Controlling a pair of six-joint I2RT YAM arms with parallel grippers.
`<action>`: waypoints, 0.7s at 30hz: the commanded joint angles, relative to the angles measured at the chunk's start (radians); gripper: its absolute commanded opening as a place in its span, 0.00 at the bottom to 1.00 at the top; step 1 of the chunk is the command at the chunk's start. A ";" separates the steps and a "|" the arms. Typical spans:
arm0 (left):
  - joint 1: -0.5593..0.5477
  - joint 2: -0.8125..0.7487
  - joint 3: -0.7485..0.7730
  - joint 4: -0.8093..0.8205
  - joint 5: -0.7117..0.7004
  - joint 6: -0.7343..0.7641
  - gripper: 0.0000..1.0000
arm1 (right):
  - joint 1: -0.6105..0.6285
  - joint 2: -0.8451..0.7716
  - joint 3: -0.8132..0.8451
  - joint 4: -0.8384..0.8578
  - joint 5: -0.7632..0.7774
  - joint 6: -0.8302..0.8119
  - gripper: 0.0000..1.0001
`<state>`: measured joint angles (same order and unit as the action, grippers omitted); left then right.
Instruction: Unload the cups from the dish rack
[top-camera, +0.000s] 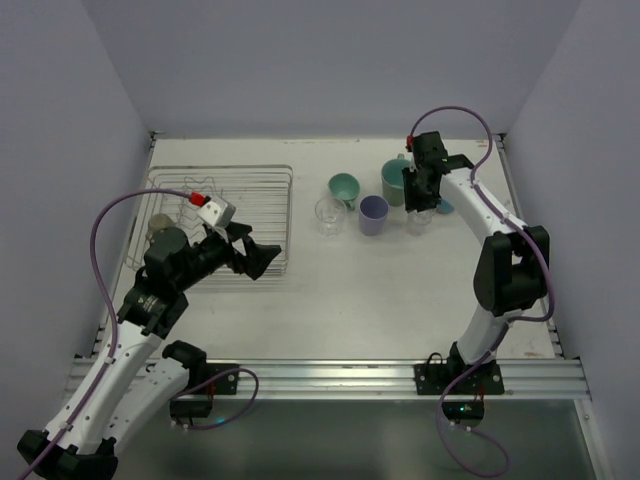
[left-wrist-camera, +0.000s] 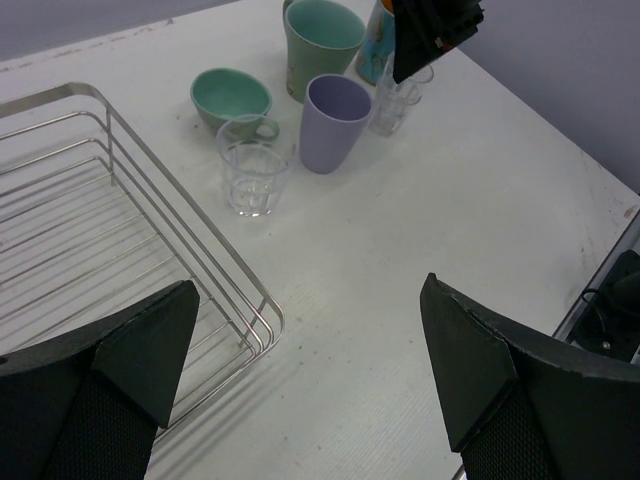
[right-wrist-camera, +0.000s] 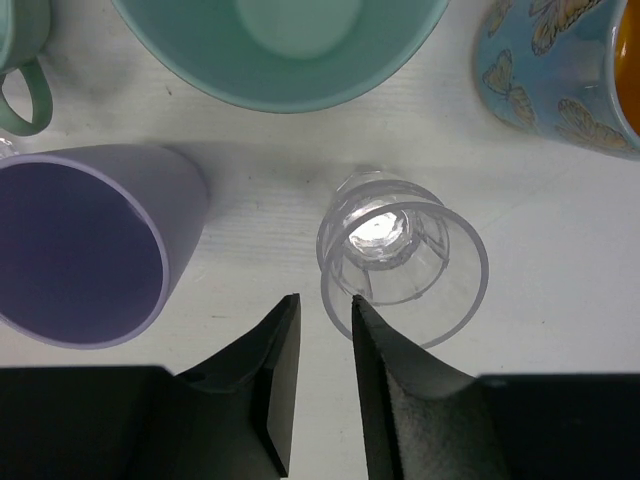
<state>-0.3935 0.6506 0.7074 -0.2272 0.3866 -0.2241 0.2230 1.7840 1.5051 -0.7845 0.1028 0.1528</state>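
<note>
The silver wire dish rack (top-camera: 250, 190) lies at the left; its corner shows in the left wrist view (left-wrist-camera: 190, 200). A beige cup (top-camera: 159, 224) sits in it, partly hidden by my left arm. My left gripper (top-camera: 256, 258) (left-wrist-camera: 308, 285) is open and empty, above the rack's near right corner. On the table stand a small mint mug (top-camera: 344, 187), a clear glass (top-camera: 328, 215), a lavender cup (top-camera: 373, 214) and a large mint mug (top-camera: 394, 183). My right gripper (top-camera: 420, 200) (right-wrist-camera: 325, 300) hovers over a second clear glass (right-wrist-camera: 400, 250), jaws a narrow gap apart at its rim. A blue mug (right-wrist-camera: 550, 70) stands beside it.
The unloaded cups cluster at the back right of the white table (top-camera: 380, 290). Grey walls close in three sides. A metal rail (top-camera: 340, 378) runs along the near edge. The table's right edge (left-wrist-camera: 610, 250) shows in the left wrist view.
</note>
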 joint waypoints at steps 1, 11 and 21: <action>0.001 -0.003 -0.002 0.008 -0.025 0.015 1.00 | -0.004 0.015 0.052 -0.004 -0.005 -0.012 0.32; 0.008 0.017 0.006 -0.038 -0.248 -0.004 1.00 | 0.016 -0.112 0.050 0.060 -0.025 0.014 0.49; 0.050 0.083 0.041 -0.075 -0.574 -0.133 1.00 | 0.172 -0.519 -0.355 0.471 -0.078 0.143 0.72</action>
<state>-0.3611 0.7250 0.7078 -0.2981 -0.0326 -0.2794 0.3393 1.3876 1.2915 -0.5129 0.0582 0.2272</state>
